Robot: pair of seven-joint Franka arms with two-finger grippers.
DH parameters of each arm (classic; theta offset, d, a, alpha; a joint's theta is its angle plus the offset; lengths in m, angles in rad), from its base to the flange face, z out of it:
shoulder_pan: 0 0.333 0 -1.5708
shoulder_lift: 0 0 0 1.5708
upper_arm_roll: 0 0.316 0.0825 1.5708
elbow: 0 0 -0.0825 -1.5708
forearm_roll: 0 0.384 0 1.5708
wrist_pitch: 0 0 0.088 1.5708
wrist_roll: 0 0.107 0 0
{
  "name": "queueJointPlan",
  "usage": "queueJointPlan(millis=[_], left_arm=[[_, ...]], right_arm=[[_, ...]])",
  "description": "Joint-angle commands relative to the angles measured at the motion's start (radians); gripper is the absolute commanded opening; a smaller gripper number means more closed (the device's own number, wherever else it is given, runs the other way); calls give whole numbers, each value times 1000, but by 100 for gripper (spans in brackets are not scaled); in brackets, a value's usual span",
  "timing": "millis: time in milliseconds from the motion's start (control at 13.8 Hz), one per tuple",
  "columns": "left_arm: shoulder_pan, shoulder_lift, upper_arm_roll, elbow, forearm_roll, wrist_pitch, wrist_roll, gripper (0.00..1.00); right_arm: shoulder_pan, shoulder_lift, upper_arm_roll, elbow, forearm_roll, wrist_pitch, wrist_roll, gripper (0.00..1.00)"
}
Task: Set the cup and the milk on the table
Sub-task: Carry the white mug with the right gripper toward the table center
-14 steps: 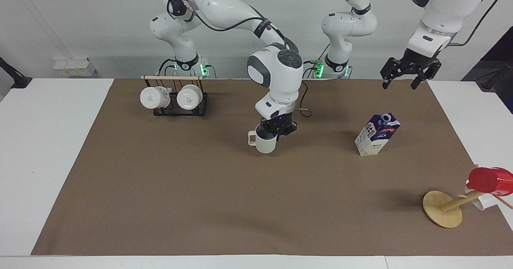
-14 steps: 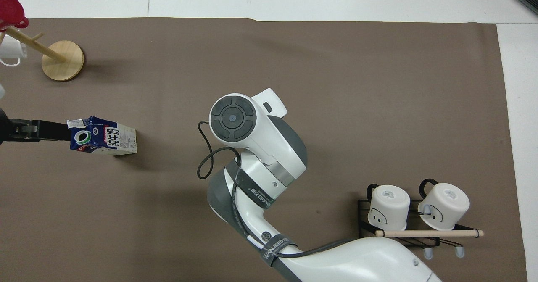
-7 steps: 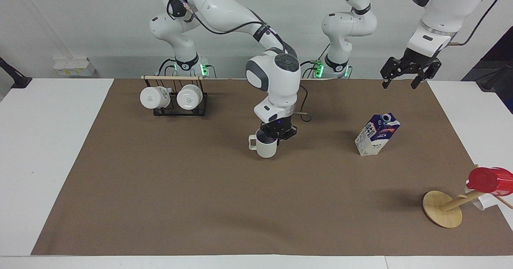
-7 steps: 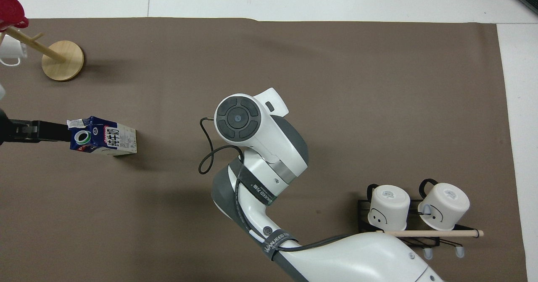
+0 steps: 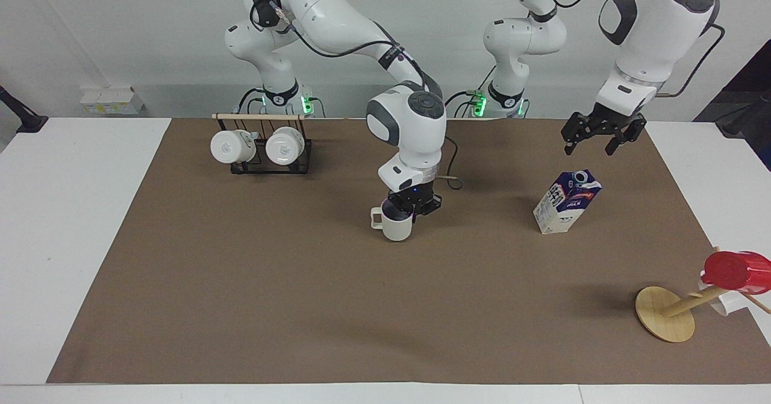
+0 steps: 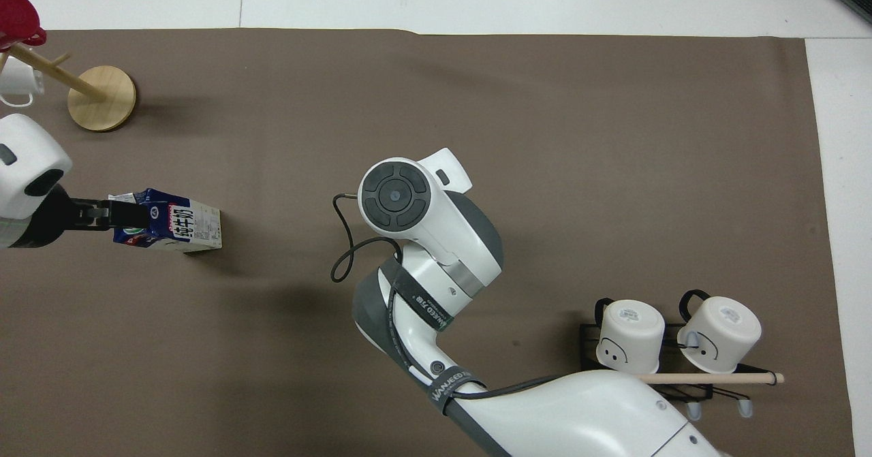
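From the facing view, right gripper (image 5: 412, 206) pinched the cup (image 5: 396, 226) rim; cup low over or on the table (image 5: 241, 283) mid-sheet, contact unclear. Left gripper (image 5: 602, 138) hung over the milk (image 5: 566, 203), fingers spread. Early release risked tipping. Overhead, the right arm hid the cup; a low descent could topple the milk (image 6: 178, 223).

The off-white cup (image 5: 397, 226) is held low by the right gripper, and the blue-topped milk (image 5: 566, 202) stands upright on the table (image 5: 253, 283).

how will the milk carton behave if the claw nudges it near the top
The milk stands tall on a small base, so a high push would likely tip it. It looks like thin card, so a hard squeeze may dent it. The left claw hangs open above it, not touching.
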Motion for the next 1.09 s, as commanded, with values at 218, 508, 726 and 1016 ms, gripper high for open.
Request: queueJointPlan(millis=[218, 508, 726, 1016], left_arm=[[9, -5, -3, -159, 24, 208, 7, 100], [42, 9, -3, -165, 24, 231, 67, 100], [51, 42, -5, -167, 24, 274, 67, 100], [42, 53, -5, -167, 24, 288, 62, 99]], right_arm=[[-10, -29, 7, -46, 3, 39, 23, 67], [-2, -35, 4, -24, 3, 23, 26, 100], [-19, -113, -3, -24, 6, -7, 21, 100], [-112, -241, 0, -29, 55, -87, 3, 100]])
